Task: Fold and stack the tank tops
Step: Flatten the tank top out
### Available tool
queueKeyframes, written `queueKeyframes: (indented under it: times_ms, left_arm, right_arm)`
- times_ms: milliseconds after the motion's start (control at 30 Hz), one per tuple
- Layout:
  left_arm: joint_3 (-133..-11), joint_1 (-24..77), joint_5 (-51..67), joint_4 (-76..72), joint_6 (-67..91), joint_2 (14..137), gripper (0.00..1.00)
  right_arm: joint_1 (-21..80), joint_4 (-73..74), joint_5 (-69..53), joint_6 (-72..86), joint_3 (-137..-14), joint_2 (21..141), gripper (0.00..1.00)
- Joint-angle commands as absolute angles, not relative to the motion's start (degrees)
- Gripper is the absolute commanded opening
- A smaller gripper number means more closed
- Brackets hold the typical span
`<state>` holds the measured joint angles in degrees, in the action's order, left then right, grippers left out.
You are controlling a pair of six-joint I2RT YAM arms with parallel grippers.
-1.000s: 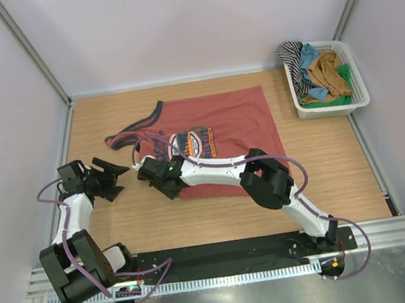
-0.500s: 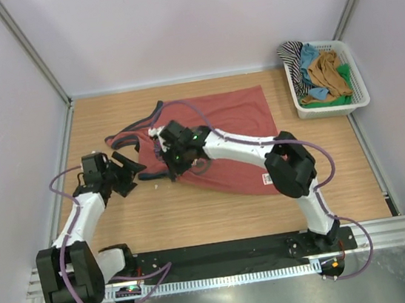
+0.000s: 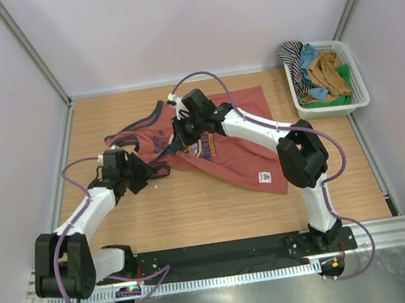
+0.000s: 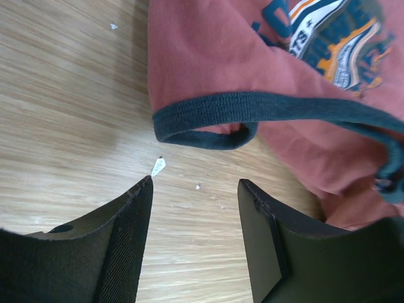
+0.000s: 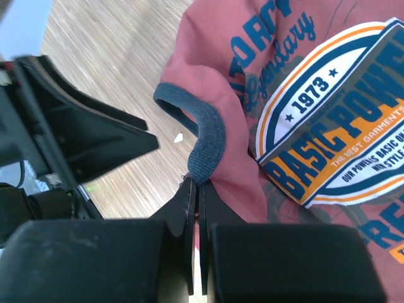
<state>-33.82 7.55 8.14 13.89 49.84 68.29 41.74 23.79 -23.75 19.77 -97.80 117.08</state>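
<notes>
Upper right: white basket (image 3: 331, 110) heaped with striped, blue, ochre and green tank tops (image 3: 326, 69); centre: rust-red tank top (image 3: 236, 124) on table (image 3: 218, 216), navy trim (image 5: 205, 142) pinched by right gripper (image 5: 197, 189), plain only from its wrist; left gripper (image 4: 196, 189) spread beside the strap.

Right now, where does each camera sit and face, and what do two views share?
Top external: above, behind the bases, facing down: table, both arms, tank top, basket.
Left wrist: on left arm, facing past its open jaws at the navy trim.
Right wrist: on right arm, facing its jaws shut on that trim.
Shared: both wrist views show the trim loop.
</notes>
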Motion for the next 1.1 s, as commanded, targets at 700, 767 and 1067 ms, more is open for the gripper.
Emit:
queueKeyframes:
  times_ms: [700,767,1067]
  left_arm:
    - [-48.2,12.7,-8.1,19.5,43.5,90.8,0.22]
    - [-49.0,12.7,-12.0,21.3,42.3,90.2,0.08]
    - [-61.9,12.6,-38.5,42.8,38.5,88.9,0.00]
  right_arm:
    - [42.1,19.0,-25.4,21.0,-94.2,113.4,0.01]
    - [42.1,19.3,-24.4,21.0,-93.7,113.0,0.01]
    - [41.3,16.8,-21.7,22.3,-88.0,110.0,0.01]
